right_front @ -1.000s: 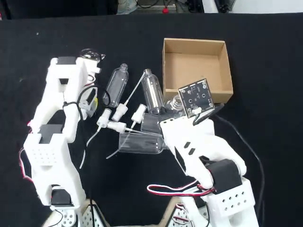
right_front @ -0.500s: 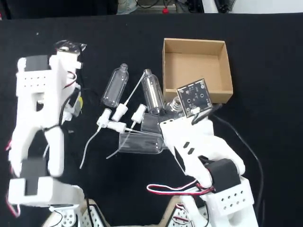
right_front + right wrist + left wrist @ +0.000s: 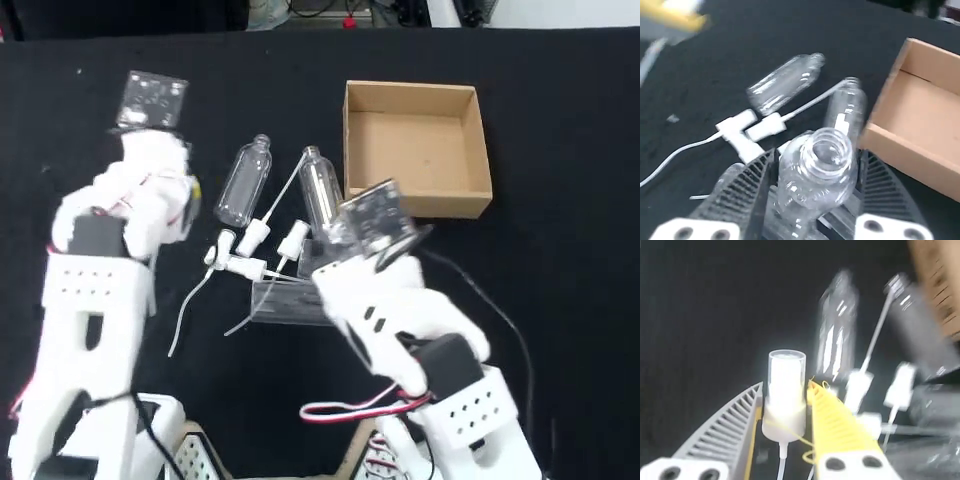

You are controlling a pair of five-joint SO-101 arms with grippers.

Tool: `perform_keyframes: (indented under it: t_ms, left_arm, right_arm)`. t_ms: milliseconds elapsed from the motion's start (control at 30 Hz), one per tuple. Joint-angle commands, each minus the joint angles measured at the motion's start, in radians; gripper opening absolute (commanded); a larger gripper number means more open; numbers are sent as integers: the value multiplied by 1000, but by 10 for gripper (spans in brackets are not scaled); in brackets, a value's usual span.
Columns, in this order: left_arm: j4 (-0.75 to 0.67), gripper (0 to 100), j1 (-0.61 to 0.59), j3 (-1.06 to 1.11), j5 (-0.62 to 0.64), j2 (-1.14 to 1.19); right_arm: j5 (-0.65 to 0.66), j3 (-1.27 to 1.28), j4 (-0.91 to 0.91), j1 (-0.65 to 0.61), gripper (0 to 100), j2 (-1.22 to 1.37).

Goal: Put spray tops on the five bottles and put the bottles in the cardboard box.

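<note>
My left gripper (image 3: 785,400) is shut on a white spray top (image 3: 785,385) with a clear cap, held upright above the black table; in the high view it (image 3: 188,203) hangs at the left. My right gripper (image 3: 815,190) is shut on a clear open-necked bottle (image 3: 816,167), neck up, near the box's front left corner (image 3: 338,232). Two more clear bottles (image 3: 245,180) (image 3: 320,190) lie left of the cardboard box (image 3: 470,150), and two others lie below them. Loose spray tops (image 3: 255,236) (image 3: 294,240) (image 3: 236,266) with long tubes lie between the arms.
The cardboard box (image 3: 940,150) stands open with nothing visible inside. The black cloth (image 3: 560,250) covers the whole table, with free room right of the box and along the far edge. A cable (image 3: 500,320) trails beside the right arm's base.
The left arm has swung up and back from the pile with the spray top in its fingers. The right arm has shifted left, carrying the bottle.
</note>
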Motion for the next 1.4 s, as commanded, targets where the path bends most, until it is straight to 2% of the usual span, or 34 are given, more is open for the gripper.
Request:
perform_keyframes:
  t_ms: [0, 133, 333, 533, 700, 833, 1200, 1367]
  left_arm:
    - [-189, 83, 101, 74, 12, -150]
    - [-218, 82, 162, 104, 12, -279]
    - [-235, 81, 280, 97, 14, -514]
    - [-457, 80, 412, 168, 31, -672]
    - [-600, 81, 421, 189, 172, -689]
    - [-657, 82, 429, 189, 227, -683]
    - [-660, 84, 611, 180, 230, -666]
    - [-663, 84, 633, 180, 229, -663]
  right_arm:
    - [-3, 36, -112, -63, 230, -19]
    - [-6, 93, -218, -66, 230, -19]
    - [-11, 97, -232, -68, 230, -19]
    - [-12, 97, -233, -68, 230, -19]
    - [-12, 97, -235, -68, 230, -21]
    - [-12, 107, -230, -68, 230, -77]
    - [-5, 214, -233, -66, 230, -320]
    - [-3, 219, -229, -66, 229, -323]
